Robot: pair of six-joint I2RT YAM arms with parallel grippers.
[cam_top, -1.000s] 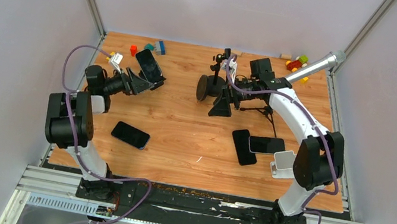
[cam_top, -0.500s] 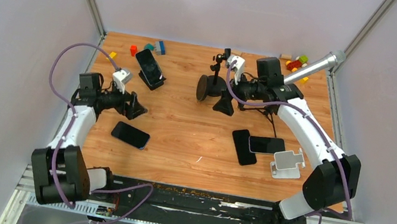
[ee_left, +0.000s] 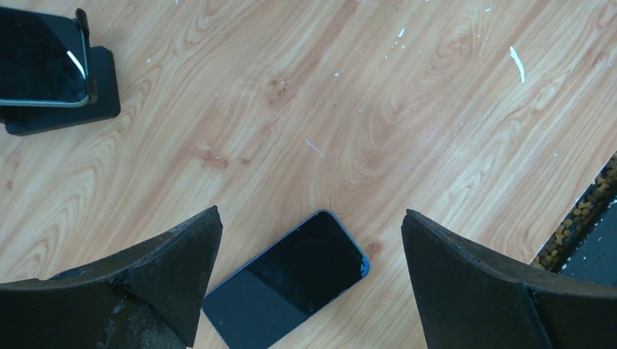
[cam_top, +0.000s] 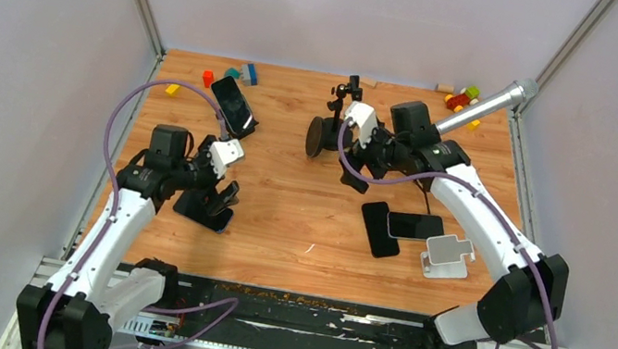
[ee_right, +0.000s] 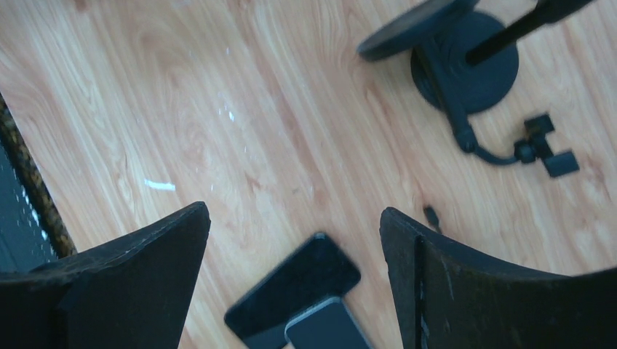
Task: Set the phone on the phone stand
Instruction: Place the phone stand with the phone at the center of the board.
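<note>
The phone (ee_left: 287,291) lies flat, screen up, dark and glossy, low centre of my left wrist view, on the wood table (cam_top: 283,198). Not grabbed yet. My left gripper (ee_left: 309,218) hangs over it, jaws wide apart, empty. A second phone (cam_top: 232,104) already sits on a black stand (ee_left: 62,116), upper left. My right gripper (ee_right: 292,211) has jaws apart, empty. The white stand (cam_top: 447,255), lower right of top view, is bare. Pick and place all left, I'd say.

Wooden table (cam_top: 298,220), lone phone (ee_left: 287,283), two overlapping phones (cam_top: 415,226), white stand (cam_top: 445,255), perhaps toy blocks (cam_top: 462,98)
</note>
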